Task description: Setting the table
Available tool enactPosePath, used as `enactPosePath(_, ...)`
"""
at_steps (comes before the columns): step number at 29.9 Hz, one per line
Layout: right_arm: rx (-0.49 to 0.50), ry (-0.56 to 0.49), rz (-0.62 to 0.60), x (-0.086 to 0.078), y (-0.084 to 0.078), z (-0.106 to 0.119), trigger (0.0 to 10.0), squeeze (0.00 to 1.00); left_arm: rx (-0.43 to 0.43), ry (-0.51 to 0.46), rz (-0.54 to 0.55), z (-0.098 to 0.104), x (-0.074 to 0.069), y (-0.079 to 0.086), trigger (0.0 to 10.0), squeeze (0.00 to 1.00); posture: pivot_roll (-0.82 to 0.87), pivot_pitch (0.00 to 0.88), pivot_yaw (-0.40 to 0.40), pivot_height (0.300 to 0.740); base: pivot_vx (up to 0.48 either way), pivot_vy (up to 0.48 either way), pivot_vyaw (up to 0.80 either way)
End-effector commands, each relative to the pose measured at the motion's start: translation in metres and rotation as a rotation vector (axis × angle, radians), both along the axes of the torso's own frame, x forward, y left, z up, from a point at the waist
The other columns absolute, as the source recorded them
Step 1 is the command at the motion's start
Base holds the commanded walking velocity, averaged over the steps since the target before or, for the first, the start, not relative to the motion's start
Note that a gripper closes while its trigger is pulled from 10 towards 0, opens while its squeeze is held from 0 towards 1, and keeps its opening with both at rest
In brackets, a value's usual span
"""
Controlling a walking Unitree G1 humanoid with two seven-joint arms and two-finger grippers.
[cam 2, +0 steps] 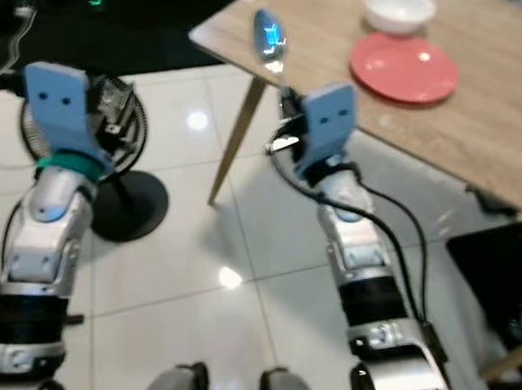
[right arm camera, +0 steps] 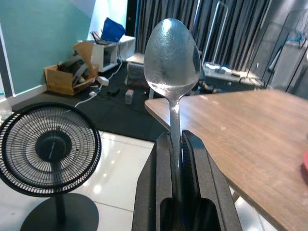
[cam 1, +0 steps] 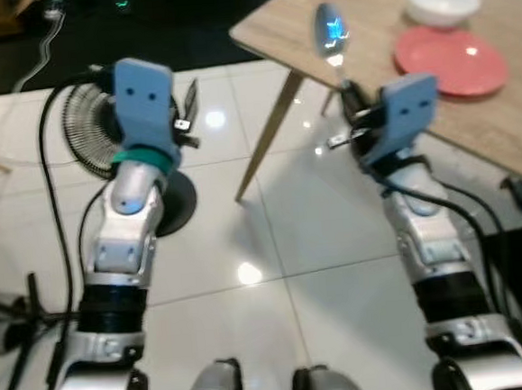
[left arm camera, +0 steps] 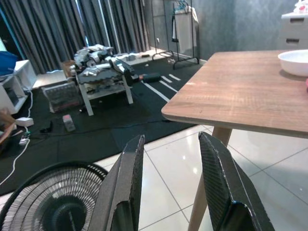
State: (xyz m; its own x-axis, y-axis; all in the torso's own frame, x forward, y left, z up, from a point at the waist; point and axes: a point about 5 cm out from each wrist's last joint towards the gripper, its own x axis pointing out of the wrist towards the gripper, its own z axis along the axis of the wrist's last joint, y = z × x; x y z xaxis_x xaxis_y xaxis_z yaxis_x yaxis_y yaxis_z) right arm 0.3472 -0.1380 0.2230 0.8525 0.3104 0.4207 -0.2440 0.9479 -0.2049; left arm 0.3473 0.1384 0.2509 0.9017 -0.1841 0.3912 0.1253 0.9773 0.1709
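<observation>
- Right gripper (right arm camera: 177, 144): fingers clenched on the handle of a spoon (right arm camera: 172, 60), which stands straight out past the fingertips, bowl end farthest from them.
- Spoon, position: carried in the air, its bowl over the near corner of the bench (cam 1: 387, 68); it appears clear of the bench top, though the head views are soft and contact cannot be ruled out.
- Plate (cam 1: 449, 58): red, flat on the bench, beyond the right fingers and off to their outer side, well apart from the spoon.
- Bowl (cam 1: 442, 0): white, just past the plate on the far side from the fingers, touching or nearly touching its rim.
- Left gripper (left arm camera: 168, 178): fingers released and spread with nothing between them; held up over the floor, short of the bench corner, a standing fan (left arm camera: 48, 202) below them.
- Step in hand, as judged: delivery of the spoon to the place setting; plate and bowl already laid, spoon not yet set down.
- Next move calls for: carrying the right fingers further over the bench toward the plate, tipping the spoon from its outstretched pose to lie flat, lowering it beside the plate rather than onto it, then releasing.
- Caution: the handle is thin and gripped low, so it may swing on release.
</observation>
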Motion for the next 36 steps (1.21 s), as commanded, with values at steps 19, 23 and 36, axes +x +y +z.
enactPosePath(19,0.010,0.003,-0.033,-0.0003,-0.0091,-0.0001,10.0,0.00,-0.002,0.008,-0.018,-0.0015,-0.0013,-0.0036,10.0,0.00,0.01,0.151,0.091,0.740,0.427,0.000,-0.73)
enactPosePath(23,0.013,-0.003,-0.036,0.0001,-0.0095,0.0020,10.0,0.00,0.003,0.005,-0.019,-0.0008,-0.0013,-0.0040,10.0,0.00,0.01,0.151,0.092,0.740,0.424,0.000,-0.73)
enactPosePath(36,0.030,-0.026,-0.023,0.0011,-0.0014,0.0077,10.0,0.00,0.042,-0.028,-0.025,0.0032,-0.0029,-0.0063,10.0,0.00,0.02,0.141,0.096,0.740,0.425,0.000,-0.10)
